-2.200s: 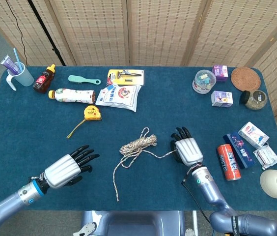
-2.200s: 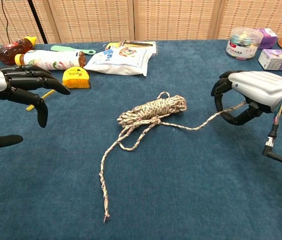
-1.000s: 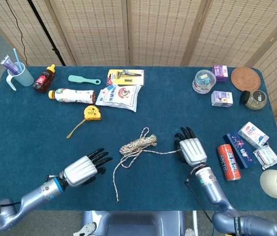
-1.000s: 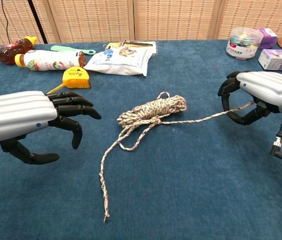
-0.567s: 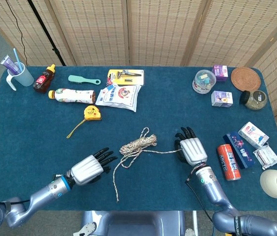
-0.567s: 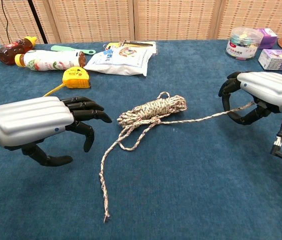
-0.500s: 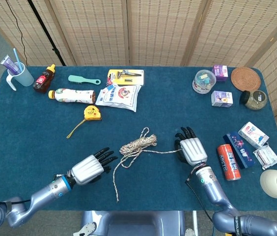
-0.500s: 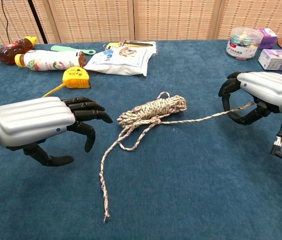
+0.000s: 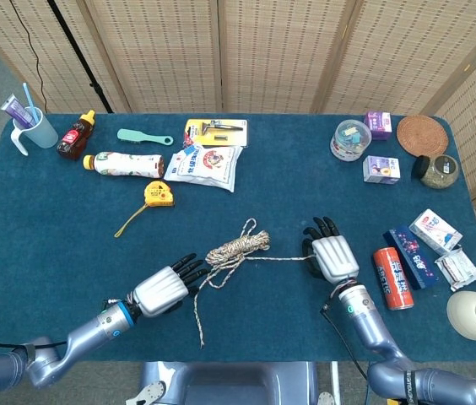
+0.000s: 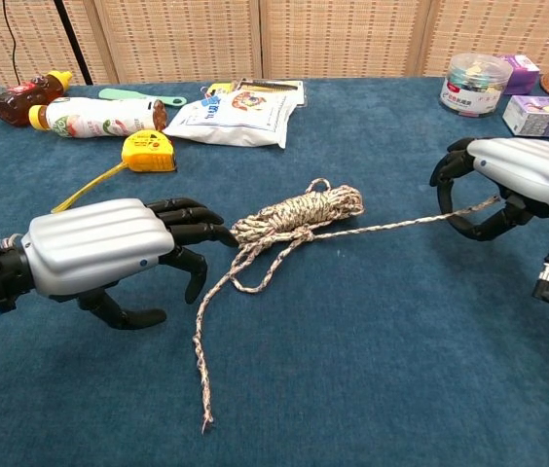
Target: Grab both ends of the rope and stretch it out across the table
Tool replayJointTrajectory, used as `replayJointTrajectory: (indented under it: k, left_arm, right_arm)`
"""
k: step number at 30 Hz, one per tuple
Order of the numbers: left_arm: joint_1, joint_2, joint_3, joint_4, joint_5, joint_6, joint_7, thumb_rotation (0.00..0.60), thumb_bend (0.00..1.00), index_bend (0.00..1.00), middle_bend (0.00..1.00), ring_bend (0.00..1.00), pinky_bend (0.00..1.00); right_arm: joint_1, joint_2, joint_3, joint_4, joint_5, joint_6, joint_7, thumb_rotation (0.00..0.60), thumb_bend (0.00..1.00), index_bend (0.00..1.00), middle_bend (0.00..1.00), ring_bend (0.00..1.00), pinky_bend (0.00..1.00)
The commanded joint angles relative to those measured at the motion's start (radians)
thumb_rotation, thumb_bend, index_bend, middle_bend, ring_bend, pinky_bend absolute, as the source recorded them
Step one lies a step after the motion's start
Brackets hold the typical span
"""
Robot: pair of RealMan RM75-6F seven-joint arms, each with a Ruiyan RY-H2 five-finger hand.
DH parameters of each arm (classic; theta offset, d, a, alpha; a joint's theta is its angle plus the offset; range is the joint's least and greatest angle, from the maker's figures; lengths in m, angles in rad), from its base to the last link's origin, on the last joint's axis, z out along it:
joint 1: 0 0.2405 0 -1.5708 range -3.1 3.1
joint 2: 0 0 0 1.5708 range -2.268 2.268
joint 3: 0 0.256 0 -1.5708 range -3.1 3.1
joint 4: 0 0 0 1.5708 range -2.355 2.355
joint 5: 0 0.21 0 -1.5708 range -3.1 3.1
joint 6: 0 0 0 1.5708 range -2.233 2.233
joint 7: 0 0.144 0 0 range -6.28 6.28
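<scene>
A speckled beige rope [image 9: 236, 246] [image 10: 299, 214] lies bundled at mid-table. One strand runs taut to the right into my right hand [image 9: 331, 256] [image 10: 513, 185], which grips that end. The other end trails toward the front edge and lies loose [image 10: 203, 418]. My left hand [image 9: 164, 289] [image 10: 109, 255] hovers just left of this trailing strand, fingers apart and holding nothing, its fingertips close to the bundle's left edge.
A yellow tape measure [image 9: 158, 193], a white bottle [image 9: 124, 163] and a snack bag [image 9: 205, 162] lie behind the rope. A red can [image 9: 392, 277] and a dark blue box [image 9: 413, 257] sit right of my right hand. A white bowl [image 9: 474, 315] rests at the front right corner.
My left hand has moved right toward the rope, from well left of it to beside the trailing strand. The right hand has drawn its strand straighter and shifted slightly right.
</scene>
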Motion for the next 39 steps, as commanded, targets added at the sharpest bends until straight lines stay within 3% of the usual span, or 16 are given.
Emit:
replayJointTrajectory:
  k: [1, 39]
  left_arm:
    - [-0.002, -0.005, -0.001, 0.002, -0.004, -0.001, 0.004, 0.6, 0.32, 0.47, 0.13, 0.0, 0.0]
    - [-0.021, -0.098, 0.0, 0.039, -0.064, -0.01, 0.052, 0.6, 0.32, 0.49, 0.13, 0.0, 0.0]
  right_arm:
    - [-0.001, 0.001, 0.0, 0.001, 0.0, 0.0, 0.004, 0.6, 0.54, 0.59, 0.26, 0.05, 0.0]
    - [-0.012, 0.011, 0.004, 0.025, -0.001, -0.008, 0.039, 0.6, 0.54, 0.59, 0.26, 0.06, 0.0]
